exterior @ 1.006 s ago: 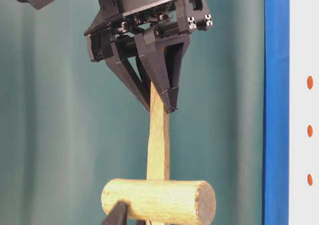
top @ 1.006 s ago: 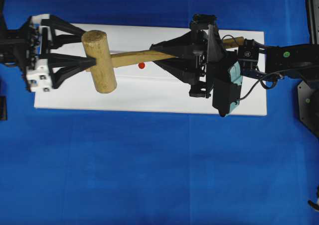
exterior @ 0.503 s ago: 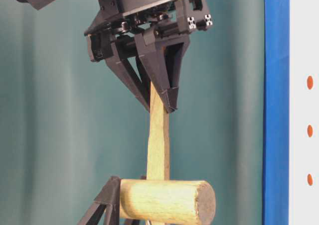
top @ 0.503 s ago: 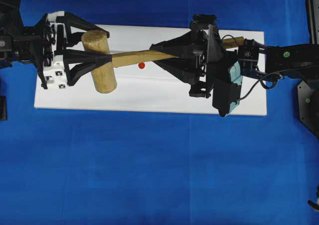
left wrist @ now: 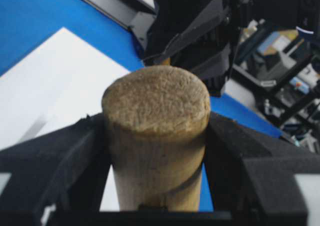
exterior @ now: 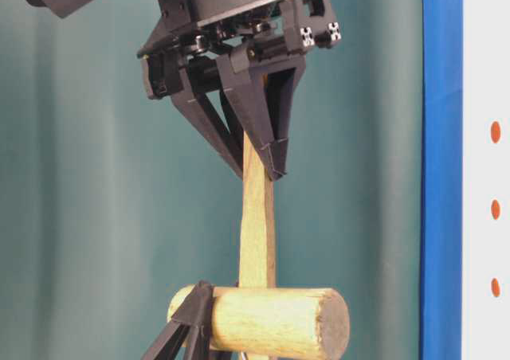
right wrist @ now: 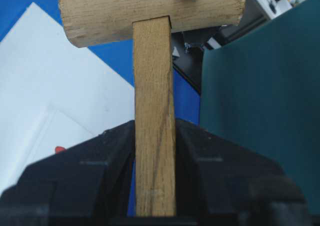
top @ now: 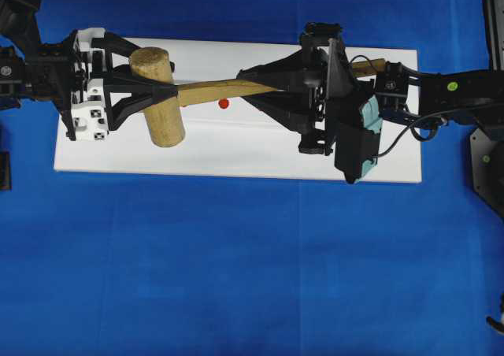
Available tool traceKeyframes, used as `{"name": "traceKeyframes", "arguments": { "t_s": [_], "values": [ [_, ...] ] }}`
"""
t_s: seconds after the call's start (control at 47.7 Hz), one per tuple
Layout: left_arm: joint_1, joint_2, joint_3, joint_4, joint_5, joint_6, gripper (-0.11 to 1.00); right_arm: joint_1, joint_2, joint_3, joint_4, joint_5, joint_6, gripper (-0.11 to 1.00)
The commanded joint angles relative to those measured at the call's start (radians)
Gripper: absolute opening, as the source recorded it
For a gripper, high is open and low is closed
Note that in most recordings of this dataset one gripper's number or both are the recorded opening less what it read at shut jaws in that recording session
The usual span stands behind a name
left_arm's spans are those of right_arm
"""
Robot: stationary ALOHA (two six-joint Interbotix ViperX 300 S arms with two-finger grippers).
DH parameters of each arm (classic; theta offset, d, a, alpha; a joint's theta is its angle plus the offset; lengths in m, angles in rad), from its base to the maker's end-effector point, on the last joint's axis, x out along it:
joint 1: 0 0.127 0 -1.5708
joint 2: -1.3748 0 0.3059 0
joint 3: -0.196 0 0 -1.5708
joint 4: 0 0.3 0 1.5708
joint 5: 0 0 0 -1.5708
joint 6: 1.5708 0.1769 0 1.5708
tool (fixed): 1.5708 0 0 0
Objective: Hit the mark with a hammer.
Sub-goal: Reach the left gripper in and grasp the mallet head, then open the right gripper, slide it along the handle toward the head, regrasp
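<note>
1. Since a second ago the left pincer (top: 161, 90) has slid in and narrowed onto the head of the hammer (top: 161, 96), its fingers (left wrist: 65, 156) against both sides.
2. Handle runs left-right over the white board (top: 236, 155) (head at left), clamped in the right pincer (top: 250, 84).
3. Red mark (top: 224, 103) lies just beside the handle on the blue desk's (top: 236, 269) board.
</note>
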Motion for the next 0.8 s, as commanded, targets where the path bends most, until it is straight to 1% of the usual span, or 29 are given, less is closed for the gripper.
{"name": "traceKeyframes", "arguments": {
  "t_s": [0.0, 0.21, 0.252, 0.335, 0.356, 0.377, 0.482, 0.545, 0.587, 0.671, 0.776],
  "values": [
    [0.0, -0.008, -0.018, 0.0, -0.002, 0.002, 0.47, -0.005, -0.029, -0.035, 0.014, 0.003, 0.006, 0.1],
    [0.0, -0.009, -0.017, 0.0, -0.002, 0.005, 0.47, -0.012, -0.029, -0.038, 0.067, 0.034, 0.006, 0.1],
    [0.0, -0.009, -0.017, 0.002, -0.002, 0.006, 0.47, -0.012, -0.029, -0.038, 0.071, 0.04, 0.006, 0.14],
    [0.0, -0.009, -0.015, 0.002, -0.002, 0.011, 0.47, -0.012, -0.029, -0.038, 0.072, 0.064, 0.006, 0.33],
    [0.002, -0.009, -0.017, 0.002, -0.002, 0.014, 0.47, -0.012, -0.029, -0.038, 0.074, 0.072, 0.008, 0.39],
    [0.002, -0.011, -0.015, 0.003, -0.002, 0.017, 0.47, -0.012, -0.029, -0.04, 0.075, 0.081, 0.009, 0.48],
    [0.003, -0.009, -0.015, 0.005, 0.005, 0.041, 0.47, -0.005, -0.031, -0.043, 0.118, 0.103, 0.018, 0.78],
    [0.003, -0.011, -0.015, 0.005, 0.011, 0.072, 0.47, -0.002, -0.029, -0.046, 0.144, 0.112, 0.028, 0.92],
    [0.003, -0.011, -0.015, 0.005, 0.015, 0.098, 0.47, 0.002, -0.031, -0.049, 0.156, 0.124, 0.034, 0.96],
    [0.003, -0.011, -0.015, 0.006, 0.028, 0.184, 0.47, 0.005, -0.04, -0.058, 0.181, 0.173, 0.054, 0.94],
    [0.003, -0.011, -0.015, 0.006, 0.052, 0.311, 0.47, 0.006, -0.055, -0.074, 0.209, 0.236, 0.089, 0.95]
  ]
}}
